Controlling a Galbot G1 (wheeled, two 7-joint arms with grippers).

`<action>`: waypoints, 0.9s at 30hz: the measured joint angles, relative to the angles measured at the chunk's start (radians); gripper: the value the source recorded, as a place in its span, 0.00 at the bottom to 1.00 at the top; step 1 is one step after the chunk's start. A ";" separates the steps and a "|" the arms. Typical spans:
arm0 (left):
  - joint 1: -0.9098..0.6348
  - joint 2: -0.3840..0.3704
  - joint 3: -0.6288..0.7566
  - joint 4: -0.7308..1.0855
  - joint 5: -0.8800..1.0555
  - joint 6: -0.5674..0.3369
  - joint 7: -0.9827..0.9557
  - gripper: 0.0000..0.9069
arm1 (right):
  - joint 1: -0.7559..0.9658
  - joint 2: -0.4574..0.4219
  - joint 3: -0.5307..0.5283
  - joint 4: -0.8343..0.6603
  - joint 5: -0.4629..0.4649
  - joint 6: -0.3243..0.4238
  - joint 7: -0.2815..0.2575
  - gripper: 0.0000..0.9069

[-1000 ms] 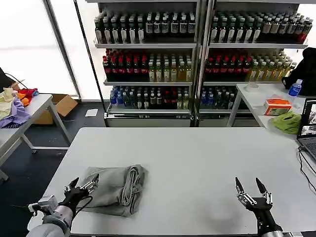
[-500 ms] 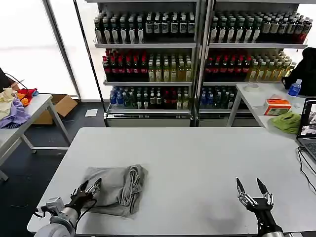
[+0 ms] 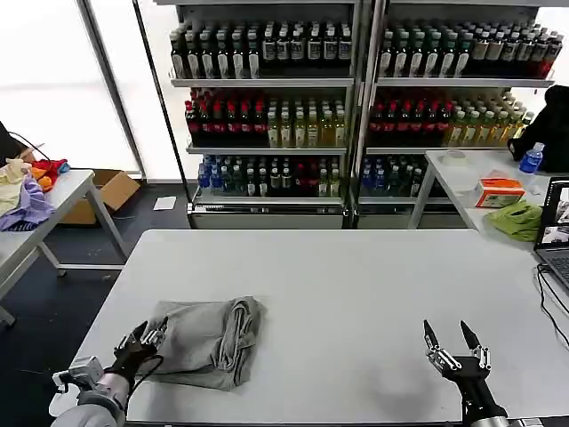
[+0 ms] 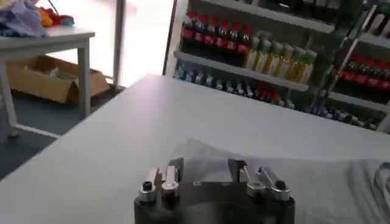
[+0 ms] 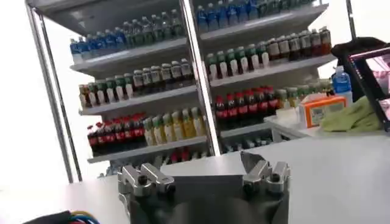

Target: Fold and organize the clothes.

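A light grey folded shirt (image 3: 209, 341) lies on the near left part of the white table (image 3: 356, 285), with a bunched edge along its right side. My left gripper (image 3: 142, 339) stands open at the shirt's near left corner, holding nothing. The left wrist view has the same grey shirt (image 4: 317, 182) spread just beyond my open left gripper (image 4: 207, 167). My right gripper (image 3: 452, 337) hovers open over bare table at the near right, far from the shirt. In the right wrist view my right gripper (image 5: 204, 167) is open with nothing between its fingers.
A side table (image 3: 467, 178) at the right holds a lime-green cloth (image 3: 518, 220), an orange box (image 3: 500, 191) and a blue bottle (image 3: 531, 159); a laptop (image 3: 556, 231) is at the right edge. Drink shelves (image 3: 356, 98) stand behind. A left table (image 3: 44, 209) carries coloured cloths.
My left gripper has shifted slightly left and nearer, to the shirt's near left corner. The right gripper has stayed in place and the shirt has not moved.
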 measured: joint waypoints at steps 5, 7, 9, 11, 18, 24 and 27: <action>0.011 0.012 -0.010 0.011 0.025 -0.011 0.012 0.93 | -0.001 -0.001 0.005 0.002 0.002 0.000 0.000 1.00; 0.014 0.011 -0.009 0.020 0.030 -0.012 0.014 0.93 | -0.001 0.000 0.005 0.004 0.001 0.000 0.000 1.00; 0.015 0.008 -0.005 0.028 0.033 -0.012 0.013 0.90 | 0.000 0.001 0.005 0.008 -0.001 -0.001 0.000 1.00; 0.013 0.004 0.001 0.033 0.036 -0.011 0.013 0.79 | -0.001 0.001 0.006 0.010 -0.002 -0.002 0.000 1.00; 0.000 -0.010 0.031 0.058 0.046 -0.008 0.012 0.18 | -0.003 0.001 0.012 0.015 -0.002 -0.004 0.002 1.00; -0.004 -0.020 0.038 0.070 0.038 -0.015 0.000 0.01 | -0.001 0.004 0.013 0.016 -0.003 -0.004 0.007 1.00; -0.001 -0.022 0.041 0.067 0.030 -0.020 -0.006 0.01 | 0.003 0.005 0.014 0.016 -0.002 -0.004 0.012 1.00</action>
